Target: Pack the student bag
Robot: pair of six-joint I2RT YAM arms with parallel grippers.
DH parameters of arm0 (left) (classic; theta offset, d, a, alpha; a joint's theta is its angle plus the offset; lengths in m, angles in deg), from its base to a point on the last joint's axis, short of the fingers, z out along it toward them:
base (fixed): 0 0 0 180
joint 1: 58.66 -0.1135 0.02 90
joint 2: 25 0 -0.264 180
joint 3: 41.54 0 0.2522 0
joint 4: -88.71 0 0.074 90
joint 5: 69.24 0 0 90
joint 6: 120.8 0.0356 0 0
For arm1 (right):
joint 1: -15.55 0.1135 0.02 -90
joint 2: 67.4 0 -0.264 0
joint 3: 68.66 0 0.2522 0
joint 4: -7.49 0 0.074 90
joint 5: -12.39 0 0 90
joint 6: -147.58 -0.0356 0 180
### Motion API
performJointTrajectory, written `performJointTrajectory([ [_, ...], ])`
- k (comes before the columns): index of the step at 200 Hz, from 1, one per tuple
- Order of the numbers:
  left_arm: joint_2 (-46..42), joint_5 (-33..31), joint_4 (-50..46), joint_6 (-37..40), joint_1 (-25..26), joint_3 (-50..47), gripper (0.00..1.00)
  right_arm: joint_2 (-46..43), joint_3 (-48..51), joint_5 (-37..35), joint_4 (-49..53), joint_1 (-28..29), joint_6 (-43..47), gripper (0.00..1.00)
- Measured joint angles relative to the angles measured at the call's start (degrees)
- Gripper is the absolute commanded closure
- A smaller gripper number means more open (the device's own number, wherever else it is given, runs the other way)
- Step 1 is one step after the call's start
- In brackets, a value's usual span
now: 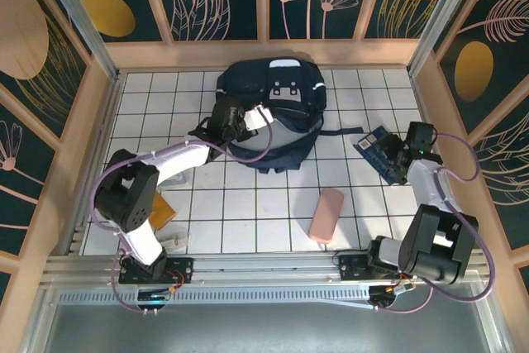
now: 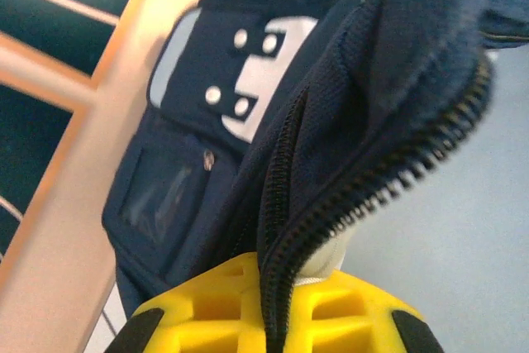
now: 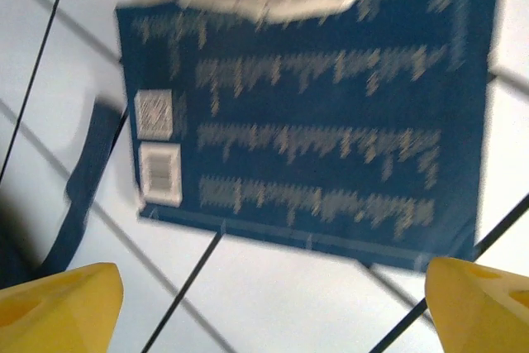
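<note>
Left gripper [image 1: 240, 119] is seen from the top view closed at the near-left rim of the student bag [image 1: 277, 88]. The bag is laid at the back middle of the tiled table [image 1: 248, 204], near the rear wall. Right gripper [image 1: 395, 153] is held over the right end of a flat dark blue book [image 1: 374, 145], which is laid on the tiles right of the bag. A pink case [image 1: 326, 214] is laid toward the front, well apart from both. A brown flat item [image 1: 161, 211] is partly hidden beside the left arm.

Left wrist view: the bag's zipper edge [image 2: 285, 229] is pinched between the yellow fingers [image 2: 207, 307]. A grey buckle patch [image 2: 260, 72] is seen beyond, blurred.

Right wrist view: the yellow fingertips [image 3: 58, 307] are spread wide at the bottom corners, jaws open. The book is seen flat on the tiles beyond them, with print and two code squares on its cover; motion-blurred, text unreadable. A dark strap [image 3: 87, 167] is laid just left of the book.
</note>
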Motion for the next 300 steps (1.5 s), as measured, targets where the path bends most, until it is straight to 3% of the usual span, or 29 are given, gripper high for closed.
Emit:
performJointTrajectory([
  [11, 1.6, -0.7, 0.1, 0.7, -1.6, 1.5, 1.00, 1.6, -0.3, -1.2, -0.6, -2.9, -0.3, 0.02],
  [31, 2.9, -2.6, 1.7, 2.1, -3.1, 2.5, 0.77, 5.9, -0.9, -1.7, -0.9, -8.0, -0.9, 0.01],
  [44, 3.3, -3.9, 2.0, 2.3, -3.5, 2.5, 0.47, 9.5, -1.8, -1.9, -0.9, -10.8, -1.3, 0.01],
  [73, 3.0, -1.2, -3.1, 0.7, -3.6, 2.4, 0.02, 14.9, -2.5, -2.3, -1.5, -12.8, 0.4, 0.06],
  [109, -6.1, 11.0, -13.9, -7.9, -3.7, 1.7, 0.01, 15.8, -2.9, 0.2, -1.7, -13.0, 5.2, 0.11],
  [135, -13.7, 19.4, -14.4, -22.8, -2.3, 3.3, 0.01, 14.8, -6.3, 0.0, -0.5, -11.5, 10.1, 0.10],
  [150, -15.0, 21.8, -11.1, -32.6, 1.5, 4.7, 0.01, 14.5, -10.6, -1.2, 0.0, -10.1, 12.7, 0.10],
  [170, -11.4, 20.0, -9.1, -42.8, 8.7, 8.4, 0.01, 15.1, -15.8, -1.8, -1.2, -9.2, 15.3, 0.09],
  [198, 2.3, 16.1, -9.5, -54.8, 15.6, 20.2, 0.01, 19.2, -17.4, -1.2, -4.3, -9.9, 19.0, 0.09],
  [240, 14.3, 11.5, -10.8, -65.7, 18.7, 26.5, 0.01, 30.4, -17.8, 3.8, -5.4, -11.1, 22.3, 0.13],
  [275, 19.5, 11.4, -12.6, -71.0, 19.2, 31.3, 0.02, 30.2, -16.9, 12.0, -6.7, -11.0, 22.0, 0.16],
  [300, 21.2, 10.5, -14.3, -72.5, 19.2, 33.5, 0.03, 29.0, -15.2, 17.3, -7.0, -7.4, 21.4, 0.16],
])
